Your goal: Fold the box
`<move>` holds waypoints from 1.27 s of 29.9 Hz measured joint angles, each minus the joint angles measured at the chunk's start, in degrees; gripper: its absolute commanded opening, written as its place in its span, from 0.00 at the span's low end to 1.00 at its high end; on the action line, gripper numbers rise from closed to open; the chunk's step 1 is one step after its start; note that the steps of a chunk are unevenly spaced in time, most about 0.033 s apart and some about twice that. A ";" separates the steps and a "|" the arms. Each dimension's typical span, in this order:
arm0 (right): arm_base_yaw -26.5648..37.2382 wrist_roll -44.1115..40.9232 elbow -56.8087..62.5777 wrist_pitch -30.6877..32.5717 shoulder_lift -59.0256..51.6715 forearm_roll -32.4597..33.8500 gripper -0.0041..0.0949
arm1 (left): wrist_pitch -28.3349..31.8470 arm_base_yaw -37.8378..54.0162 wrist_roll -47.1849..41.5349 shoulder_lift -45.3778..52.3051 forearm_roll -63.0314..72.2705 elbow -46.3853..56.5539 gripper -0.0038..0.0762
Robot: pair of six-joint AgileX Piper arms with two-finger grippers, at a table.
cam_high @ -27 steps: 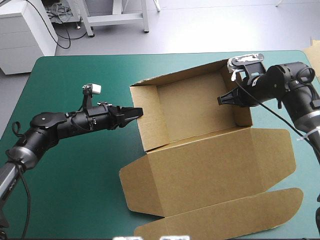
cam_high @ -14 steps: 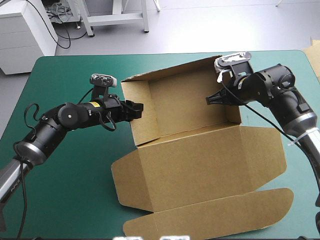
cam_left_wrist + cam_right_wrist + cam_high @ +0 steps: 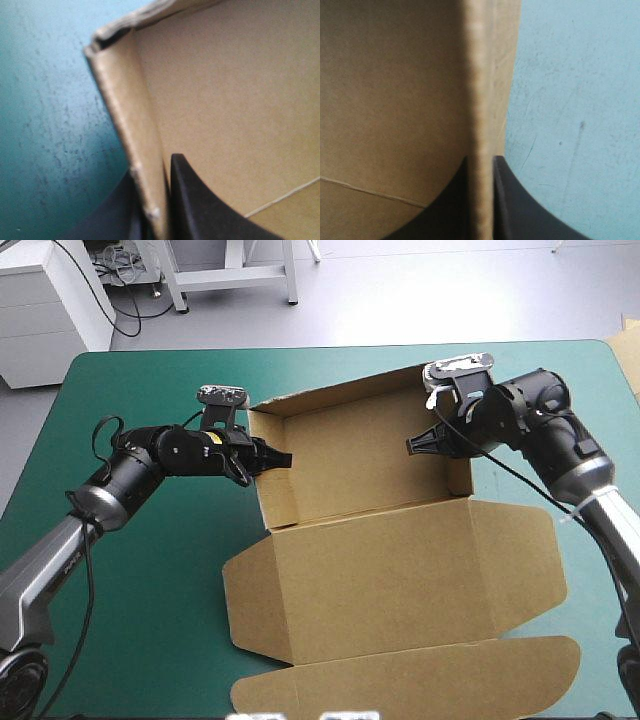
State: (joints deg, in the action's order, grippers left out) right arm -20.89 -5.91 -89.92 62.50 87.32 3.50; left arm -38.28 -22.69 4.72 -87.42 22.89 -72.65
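- High view: the box (image 3: 400,570) is held centre-right above the teal-green cover (image 3: 150,590), walls up, lid flat; left gripper (image 3: 278,458) and right gripper (image 3: 415,444) each pinch an end wall.
- Left wrist view: fingers (image 3: 200,210) clamp the wall.
- Right wrist view: likewise gripping board; box-lowering step, I judge; next, release gently so walls stay tucked.

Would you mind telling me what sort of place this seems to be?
Probably a robotics lab bench: a table with a teal-green cover, and the left gripper and right gripper each shut on a wall of the brown box.
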 measured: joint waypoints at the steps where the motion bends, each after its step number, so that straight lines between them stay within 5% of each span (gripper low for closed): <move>1: -0.05 -0.38 0.00 0.57 1.07 0.00 0.03 | -0.92 0.00 -1.01 -0.80 -1.11 -0.76 0.04; 14: -0.88 -1.30 -5.14 2.29 13.83 -2.58 0.03 | -14.81 -2.71 -20.03 -10.21 -23.39 -11.20 0.04; 38: 0.23 0.71 -14.24 4.05 29.13 0.92 0.06 | -12.42 -2.82 -21.90 -22.68 -25.53 -18.11 0.08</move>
State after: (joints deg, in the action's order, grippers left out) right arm -20.66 -5.19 -104.16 66.55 116.45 4.42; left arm -50.70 -25.51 -17.17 -110.10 -2.64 -90.75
